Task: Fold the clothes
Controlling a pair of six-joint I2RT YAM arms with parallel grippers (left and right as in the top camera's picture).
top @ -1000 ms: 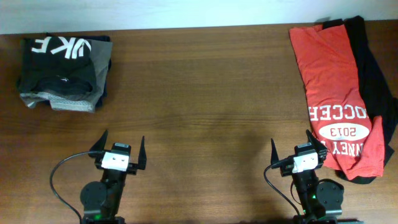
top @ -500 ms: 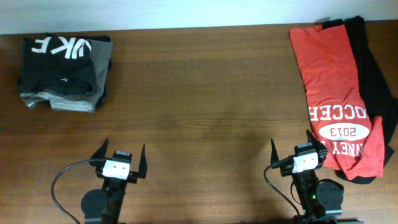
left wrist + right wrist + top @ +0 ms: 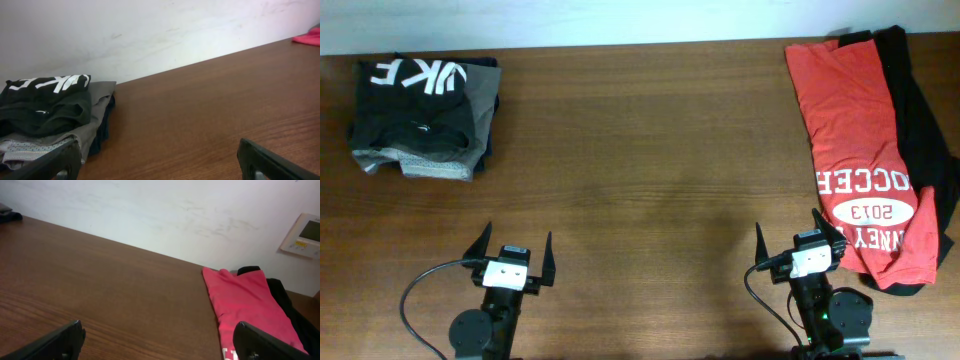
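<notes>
Overhead: the left end effector and right end effector stand wide and empty at the near edge of the surface. The red T-shirt lies over a black T-shirt at far right, so a pinch may lift both layers

Left wrist: the lettered black T-shirt sits folded on a grey-brown garment; a careless reach could topple it

Right wrist: the red T-shirt lies off-centre, so a straight reach would miss

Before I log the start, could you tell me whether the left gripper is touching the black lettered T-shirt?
Apart. The overhead view shows a wide stretch of table between the open left gripper and the black lettered T-shirt.
</notes>
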